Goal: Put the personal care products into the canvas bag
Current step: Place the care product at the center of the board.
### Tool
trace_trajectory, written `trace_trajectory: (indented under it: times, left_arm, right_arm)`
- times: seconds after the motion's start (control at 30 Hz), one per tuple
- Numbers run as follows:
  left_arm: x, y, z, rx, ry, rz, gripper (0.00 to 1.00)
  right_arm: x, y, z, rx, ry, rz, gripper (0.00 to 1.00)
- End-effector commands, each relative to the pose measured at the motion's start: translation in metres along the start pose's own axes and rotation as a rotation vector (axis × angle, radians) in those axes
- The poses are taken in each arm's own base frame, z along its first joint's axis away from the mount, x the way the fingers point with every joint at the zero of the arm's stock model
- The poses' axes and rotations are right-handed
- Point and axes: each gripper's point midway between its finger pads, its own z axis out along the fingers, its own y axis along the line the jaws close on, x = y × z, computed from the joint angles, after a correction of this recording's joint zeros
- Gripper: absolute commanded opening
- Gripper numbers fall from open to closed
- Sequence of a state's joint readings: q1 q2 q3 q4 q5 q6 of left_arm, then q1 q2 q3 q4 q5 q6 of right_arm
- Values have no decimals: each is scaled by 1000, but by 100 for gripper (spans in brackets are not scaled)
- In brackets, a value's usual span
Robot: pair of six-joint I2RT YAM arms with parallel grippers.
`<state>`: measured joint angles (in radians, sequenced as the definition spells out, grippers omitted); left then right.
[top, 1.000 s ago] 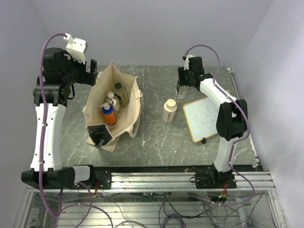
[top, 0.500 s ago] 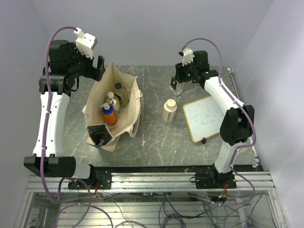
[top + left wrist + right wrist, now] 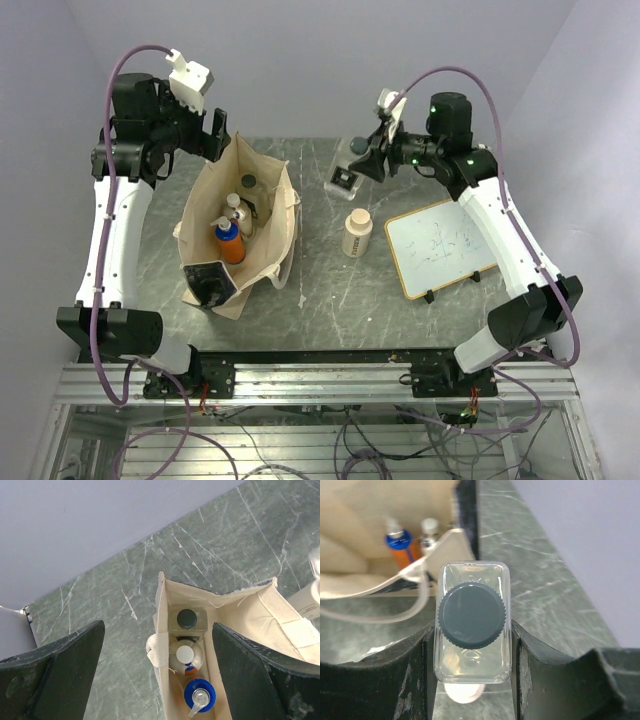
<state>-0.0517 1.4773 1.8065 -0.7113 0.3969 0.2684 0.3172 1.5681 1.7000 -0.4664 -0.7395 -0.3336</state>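
The beige canvas bag [image 3: 262,255] stands open at the left. Inside it are a clear bottle with a dark cap [image 3: 248,183], a silvery bottle with a white cap [image 3: 233,201] and an orange bottle with a blue pump top [image 3: 230,242]. The left wrist view shows them in a row: dark cap [image 3: 187,618], white cap [image 3: 185,654], blue top [image 3: 199,695]. My left gripper [image 3: 216,135] is open and empty above the bag's far end. My right gripper [image 3: 352,172] is shut on a second clear dark-capped bottle [image 3: 472,615], held in the air right of the bag. The cream wide-lidded bottle [image 3: 357,232] stands on the table.
The wood-framed whiteboard [image 3: 440,248] lies at the right on the green stone table [image 3: 330,290]. The bag's strap handle [image 3: 385,617] hangs toward the right gripper. The back wall is close behind both grippers.
My right gripper has risen and moved left toward the bag with the clear bottle in it. My left gripper has shifted right, over the bag's far end.
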Motion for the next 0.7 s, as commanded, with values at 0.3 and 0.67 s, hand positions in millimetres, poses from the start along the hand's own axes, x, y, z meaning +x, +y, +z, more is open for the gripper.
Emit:
trace_trajectory:
  times: [0.3, 0.67]
  left_arm:
    - [-19, -22, 2, 78, -53, 48, 99]
    - [-9, -65, -4, 218, -46, 73, 99]
  right_arm:
    - [14, 157, 33, -464, 3, -225, 0]
    - [79, 193, 62, -535, 47, -285, 0]
